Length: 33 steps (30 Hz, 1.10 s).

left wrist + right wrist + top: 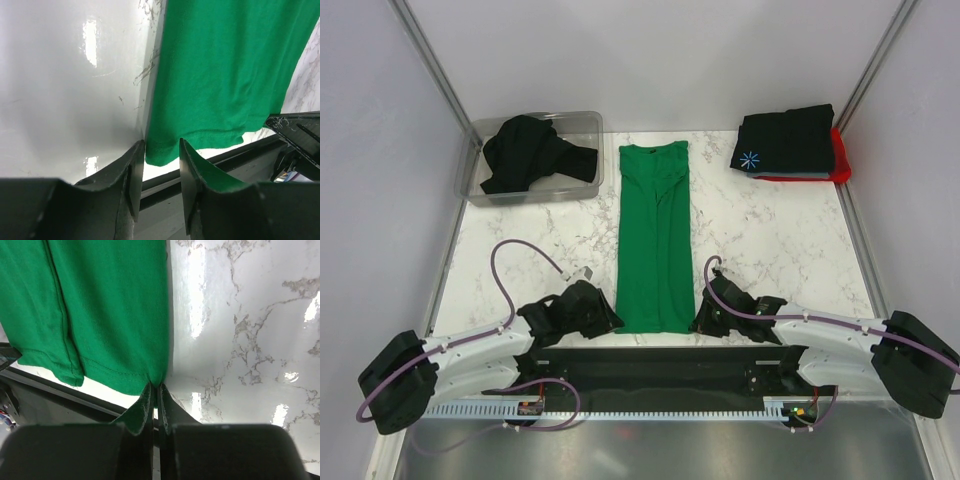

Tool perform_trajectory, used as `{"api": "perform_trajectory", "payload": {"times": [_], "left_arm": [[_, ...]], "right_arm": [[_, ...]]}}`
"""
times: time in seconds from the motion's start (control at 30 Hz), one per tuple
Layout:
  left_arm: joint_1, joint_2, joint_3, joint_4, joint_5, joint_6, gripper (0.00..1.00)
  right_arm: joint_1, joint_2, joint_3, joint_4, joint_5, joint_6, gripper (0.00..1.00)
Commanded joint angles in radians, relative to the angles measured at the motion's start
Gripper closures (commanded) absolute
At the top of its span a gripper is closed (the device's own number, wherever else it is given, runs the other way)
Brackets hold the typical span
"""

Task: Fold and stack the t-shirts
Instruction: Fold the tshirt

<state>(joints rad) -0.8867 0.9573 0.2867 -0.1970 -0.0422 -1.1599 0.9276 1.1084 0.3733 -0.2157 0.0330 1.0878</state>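
T-shirts, item in hand: the plain green cloth t-shirt [654,240] lies flat in the middle of the white marble-pattern table [770,240]. Its sides are folded in to make a long strip, with the collar far and the hem at the near edge. You have 1 gripper at each of the 2 hem corners, a placement I judge suited to lifting the hem and folding it toward the collar.

The right gripper [155,390] is clamped on its hem corner. The left gripper [160,150] straddles its corner with jaws apart, the cloth between them not pinched. Only the wrist views show this difference; the top view is too coarse to tell either grip.

The top view alone shows the rest:
- Far right: a folded black t-shirt with starburst print [785,140] on a red t-shirt [840,165].
- Far left: a crumpled black t-shirt [525,155] in the clear plastic bin [582,122].
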Motion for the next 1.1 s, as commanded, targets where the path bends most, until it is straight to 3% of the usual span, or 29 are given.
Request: {"api": "perform_trajectory", "payload": {"times": [0.0,0.1,0.17,0.27,0.3,0.43,0.7,1.07], "left_arm": [[0.002,0.012,-0.027,0.051,-0.002,-0.007,0.60],[0.002,0.023,-0.035,0.068,0.008,-0.003,0.62],[0.002,0.031,-0.035,0.082,0.015,0.003,0.71],[0.002,0.037,-0.035,0.091,0.024,0.012,0.95],[0.002,0.034,-0.034,0.090,0.033,0.012,0.98],[-0.004,0.002,-0.031,0.084,0.073,-0.006,0.98],[-0.037,-0.141,0.018,-0.079,0.090,-0.046,0.98],[-0.172,-0.199,0.221,-0.289,0.041,-0.057,0.98]], "right_arm": [[0.007,0.021,-0.017,-0.001,0.015,0.001,0.94],[0.007,0.028,-0.019,0.004,0.015,0.000,0.96],[0.007,0.031,-0.020,0.006,0.015,0.000,1.00],[0.007,0.031,-0.020,0.007,0.013,-0.002,1.00],[0.007,0.028,-0.020,0.006,0.010,-0.003,1.00],[0.007,0.005,-0.024,-0.016,0.001,-0.002,1.00],[0.037,-0.151,-0.008,-0.157,0.011,0.049,1.00],[0.246,-0.214,0.213,-0.425,0.211,0.155,1.00]]}}
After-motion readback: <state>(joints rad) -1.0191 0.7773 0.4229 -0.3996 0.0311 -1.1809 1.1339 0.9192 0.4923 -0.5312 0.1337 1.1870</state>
